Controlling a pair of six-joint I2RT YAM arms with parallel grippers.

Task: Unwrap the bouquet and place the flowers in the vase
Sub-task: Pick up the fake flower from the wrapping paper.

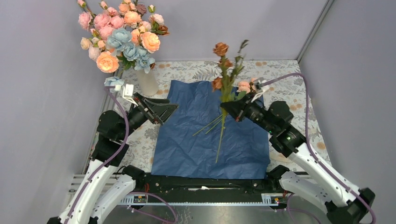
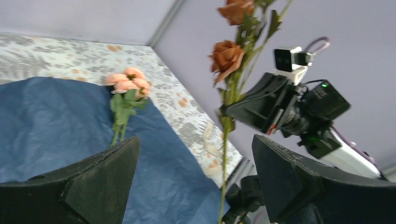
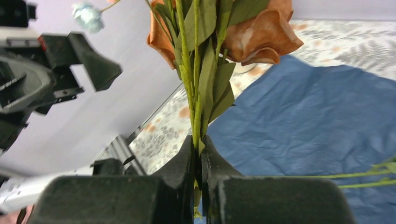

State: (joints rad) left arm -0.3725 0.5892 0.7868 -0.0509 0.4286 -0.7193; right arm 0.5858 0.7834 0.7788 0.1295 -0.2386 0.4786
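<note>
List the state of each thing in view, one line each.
left fingers: open, empty.
right fingers: shut on the brown-flower stem.
brown-flower stem: held upright.
vase: upright, holding flowers.
paper: spread flat.
peach roses: lying on the paper.
peach roses' stems: lying on the paper.

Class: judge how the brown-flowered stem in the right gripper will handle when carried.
Probably fairly stiff: the brown-flowered stem stands upright above and hangs straight below the right gripper. Likely light: a narrow pinch holds it. Top blooms may sway.
</note>
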